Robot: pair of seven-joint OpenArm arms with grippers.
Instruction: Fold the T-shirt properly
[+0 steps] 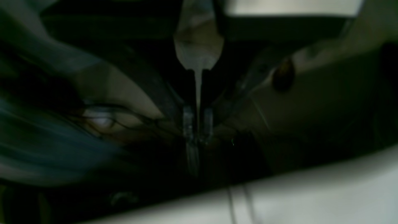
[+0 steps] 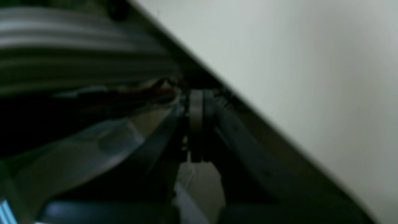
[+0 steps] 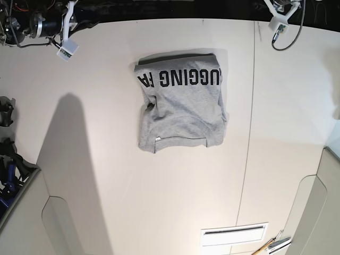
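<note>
The T-shirt [image 3: 180, 103] lies folded into a compact block near the far edge of the worktop [image 3: 106, 186], lettering upward, and no claw touches it. The left claw [image 1: 197, 124] has its jaws together on nothing; the right claw [image 2: 197, 124] is pressed together too, also empty. The fold looks nearly finished to me, but its right side bulges, so a careless push could open the layers again. Only the base view shows the shirt; the wrist views are dark and blurred and show the claws, pale worktop and the floor and clutter beyond its edge.
</note>
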